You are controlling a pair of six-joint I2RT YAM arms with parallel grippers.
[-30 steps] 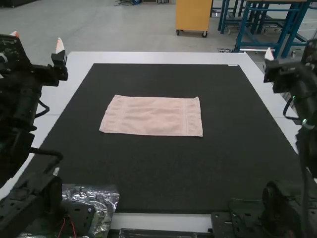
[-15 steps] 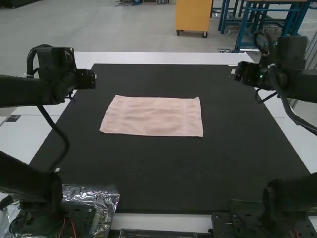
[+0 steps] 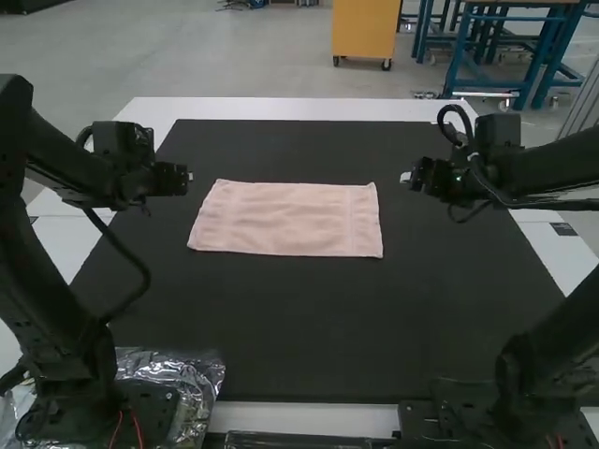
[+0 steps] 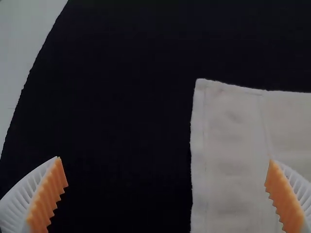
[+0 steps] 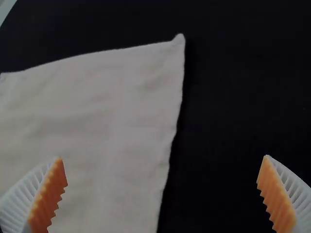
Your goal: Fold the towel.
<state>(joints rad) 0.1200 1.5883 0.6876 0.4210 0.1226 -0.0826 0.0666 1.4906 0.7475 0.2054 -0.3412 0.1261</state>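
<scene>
Now your left gripper (image 4: 165, 160) and your right gripper (image 5: 164, 158) have both come inward over the black mat (image 3: 299, 318), to the two short sides of the towel (image 3: 285, 220), and this seems to me a preparation for grasping. The left fingers are wide apart, and the right fingers also; nothing is held between them. In each wrist view, one finger is over the cloth and the other is beyond its side edge. The towel has not moved; it lies flat and spread between the two pairs of fingers, and its far corners are near to them. So the folding is still to begin; I think you should next lower to the edges, carefully, because the thin cloth could slip. Farther from the fingers, around the mat, is the white desk (image 3: 309, 414), with silvery plastic (image 3: 192, 369) at its near left.
</scene>
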